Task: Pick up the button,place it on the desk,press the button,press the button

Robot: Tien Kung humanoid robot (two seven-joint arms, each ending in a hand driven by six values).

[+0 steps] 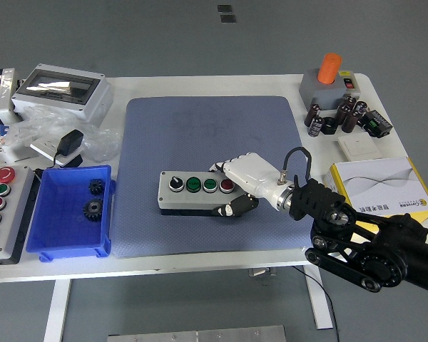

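The grey button box (192,191) lies flat on the blue mat (214,135), carrying a black knob, two green buttons and a red button in a row. My right hand (237,187), white with black fingertips, is shut on the box's right end: fingers over the far side, thumb (227,209) on the near side. Its black arm runs in from the lower right. My left arm does not show.
A blue bin (70,214) holding two black gears sits left of the mat. A second button panel (1,210) lies at the far left. A grey enclosure (63,91) stands at the back left, an orange-topped switch (329,80) at the back right, booklets (381,187) on the right.
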